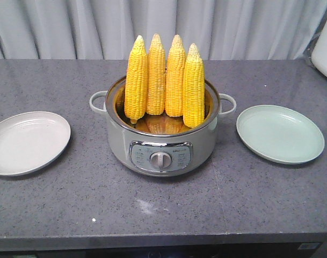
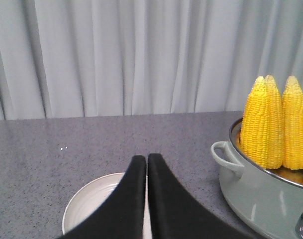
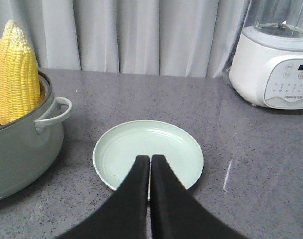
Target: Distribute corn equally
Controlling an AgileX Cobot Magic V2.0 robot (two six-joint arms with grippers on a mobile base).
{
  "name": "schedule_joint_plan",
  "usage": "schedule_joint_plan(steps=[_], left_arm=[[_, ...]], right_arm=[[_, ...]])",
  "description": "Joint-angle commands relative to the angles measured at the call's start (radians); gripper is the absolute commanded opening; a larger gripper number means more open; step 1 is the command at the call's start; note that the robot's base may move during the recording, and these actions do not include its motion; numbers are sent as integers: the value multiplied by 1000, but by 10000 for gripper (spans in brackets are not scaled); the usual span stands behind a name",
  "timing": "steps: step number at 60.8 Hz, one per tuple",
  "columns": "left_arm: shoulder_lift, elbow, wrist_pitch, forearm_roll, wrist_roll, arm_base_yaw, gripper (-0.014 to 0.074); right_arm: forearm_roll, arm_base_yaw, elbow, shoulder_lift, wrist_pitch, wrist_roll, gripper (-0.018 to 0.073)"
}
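Observation:
Several yellow corn cobs [image 1: 164, 80] stand upright, tips up, in a grey electric pot [image 1: 161, 145] at the middle of the counter. A white plate [image 1: 28, 142] lies to the pot's left and a pale green plate [image 1: 280, 133] to its right, both bare. My left gripper [image 2: 147, 159] is shut with nothing in it, in front of the white plate [image 2: 94, 199], with the corn [image 2: 274, 124] off to its right. My right gripper [image 3: 150, 159] is shut and empty in front of the green plate [image 3: 147, 149], and the corn [image 3: 14, 74] stands at its left. Neither gripper shows in the front view.
A white blender base [image 3: 273, 64] stands at the back right of the counter, also seen as a white appliance [image 1: 325, 45] at the front view's right edge. A grey curtain [image 1: 163, 27] hangs behind. The pot has side handles [image 3: 54, 115] and a front dial [image 1: 161, 159].

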Motion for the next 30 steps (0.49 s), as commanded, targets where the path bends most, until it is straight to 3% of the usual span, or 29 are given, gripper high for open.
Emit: schedule_joint_plan(steps=[1,17,30], left_arm=[[143,-166,61,-8,-9,-2,-7],[490,-506,436,-7,-8,-2,-7],[611,-559,461,-8,-8,-2,-7]], right_arm=[[0,-1,-144,116,36,-15,-10],[1,-1,-377,382,218,-14,-10],[35,-1,-396,459,227,-9,-10]])
